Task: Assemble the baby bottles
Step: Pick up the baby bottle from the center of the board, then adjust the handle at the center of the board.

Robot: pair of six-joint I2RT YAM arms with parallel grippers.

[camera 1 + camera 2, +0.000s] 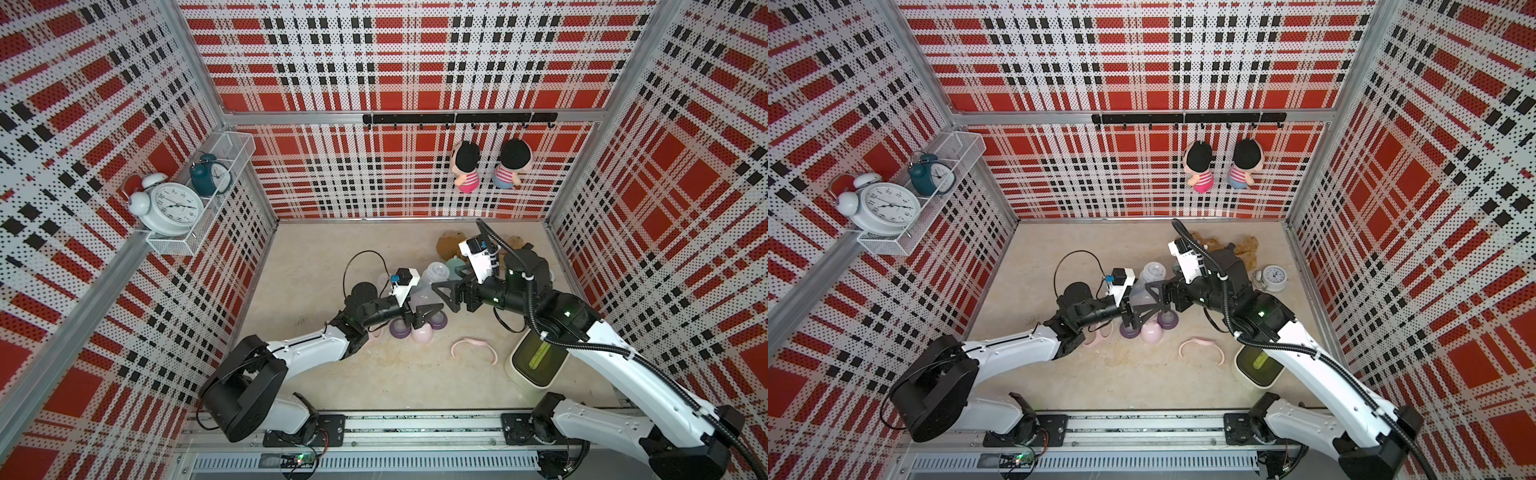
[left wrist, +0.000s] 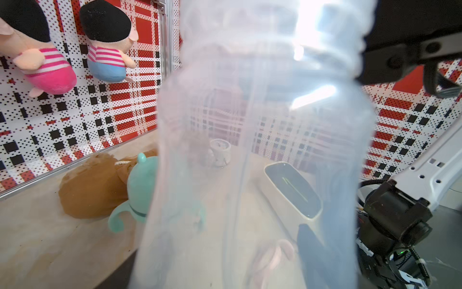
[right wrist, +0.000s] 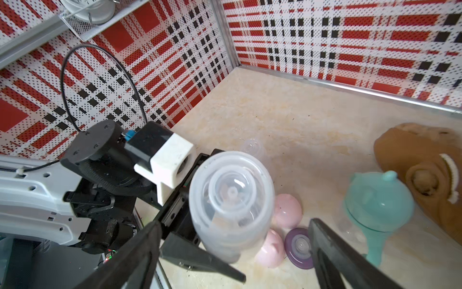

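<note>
My left gripper (image 1: 424, 312) is shut on the lower part of a clear bottle (image 1: 432, 277), which stands tilted above the table and fills the left wrist view (image 2: 262, 150). My right gripper (image 3: 232, 262) stands open around that bottle (image 3: 230, 205), its fingers clear of it on both sides. Beneath lie two purple teat collars (image 1: 400, 328) (image 3: 300, 247) and two pink caps (image 1: 420, 334) (image 3: 287, 210). A pink handle ring (image 1: 473, 349) lies to the front right. A teal bottle with a mint cap (image 3: 377, 200) stands beside them. Another clear bottle (image 3: 252, 145) sits behind my left wrist.
A brown plush toy (image 1: 451, 245) lies at the back. A white box with a green inside (image 1: 536, 357) stands under my right arm. A small clock (image 1: 1273, 276) sits at the right. Two dolls (image 1: 490, 164) hang on the back wall.
</note>
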